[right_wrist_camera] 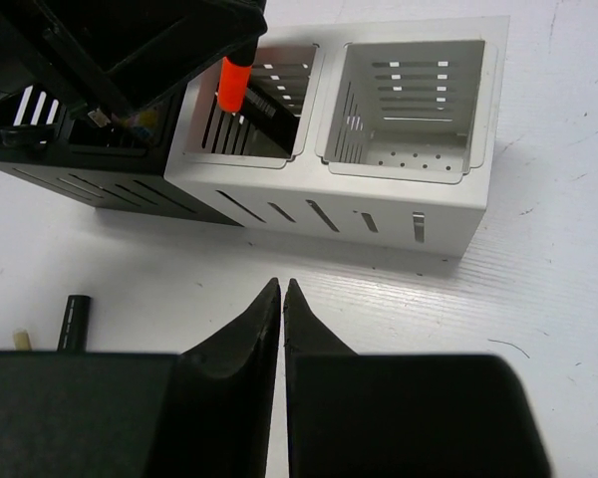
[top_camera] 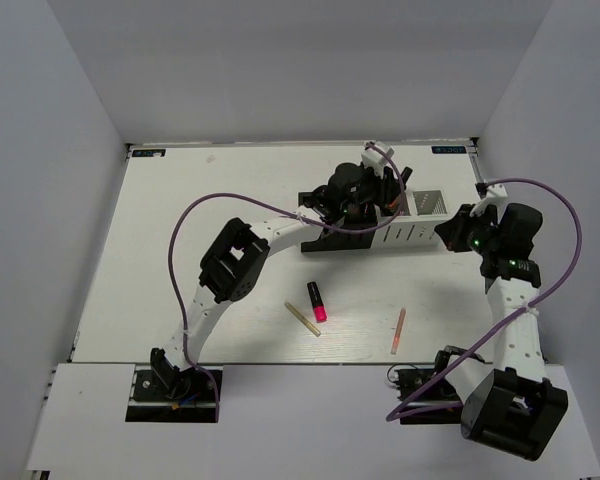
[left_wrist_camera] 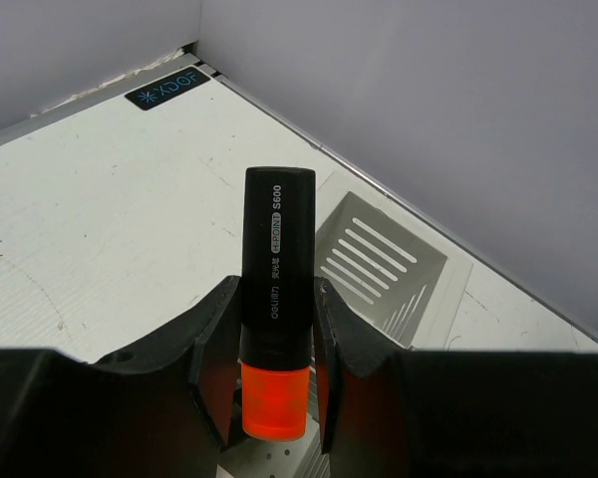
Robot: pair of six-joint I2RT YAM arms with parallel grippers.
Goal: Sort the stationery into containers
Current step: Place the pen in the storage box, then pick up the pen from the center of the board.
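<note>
My left gripper (left_wrist_camera: 276, 304) is shut on a black highlighter with an orange cap (left_wrist_camera: 277, 269) and holds it over the white mesh cups (left_wrist_camera: 379, 261). In the right wrist view the highlighter (right_wrist_camera: 236, 85) tilts into the left white cup (right_wrist_camera: 241, 149), cap end down. The row of containers (top_camera: 412, 228) stands at the back middle, with its black cups (top_camera: 325, 238) on the left. My right gripper (right_wrist_camera: 282, 287) is shut and empty, just in front of the white cups. A pink-capped highlighter (top_camera: 316, 301), a beige stick (top_camera: 302, 319) and a thin salmon stick (top_camera: 398, 331) lie on the table.
The right white cup (right_wrist_camera: 411, 100) shows nothing inside. White walls enclose the table on three sides. The left arm (top_camera: 230, 265) arches over the table's middle. A black item's end (right_wrist_camera: 73, 321) lies at the left of the right wrist view.
</note>
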